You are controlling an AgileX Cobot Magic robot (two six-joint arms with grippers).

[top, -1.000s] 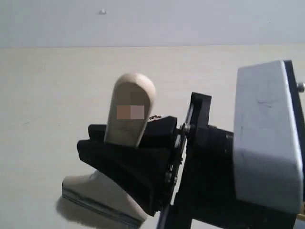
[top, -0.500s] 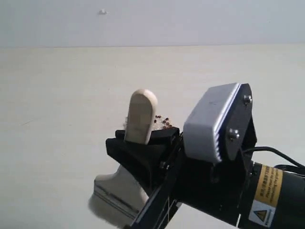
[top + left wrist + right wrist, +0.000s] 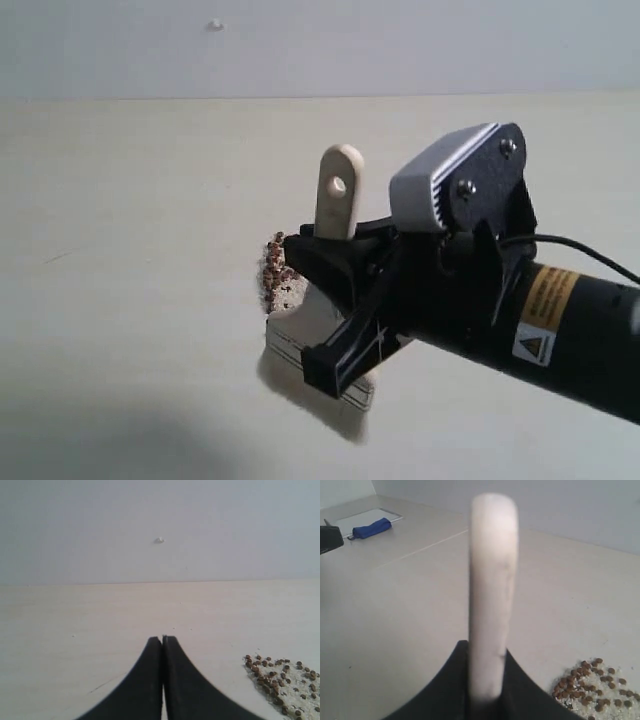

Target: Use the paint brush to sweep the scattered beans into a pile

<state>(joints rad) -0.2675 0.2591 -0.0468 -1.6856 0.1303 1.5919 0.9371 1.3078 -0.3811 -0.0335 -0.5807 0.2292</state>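
My right gripper (image 3: 308,303) is shut on the paint brush (image 3: 338,200). The pale wooden handle with a hole at its end stands upright above the black fingers. The brush head with its metal band (image 3: 335,385) hangs low, near the table. The beans (image 3: 275,272) lie in a small reddish-brown heap with whitish crumbs, right beside the brush on its left. In the right wrist view the handle (image 3: 492,580) rises between the jaws of the right gripper (image 3: 487,650), with the beans (image 3: 592,682) off to one side. My left gripper (image 3: 163,639) is shut on nothing, away from the beans (image 3: 277,677).
The pale table (image 3: 120,200) runs back to a grey wall with a white speck (image 3: 214,25). In the right wrist view a blue object (image 3: 370,528) lies on a white sheet (image 3: 367,516) far off, and a black part (image 3: 330,538) shows at the edge.
The right arm has drawn back to the right with the brush. The handle has turned so its hole shows. The bean heap now lies partly uncovered on the brush's left.
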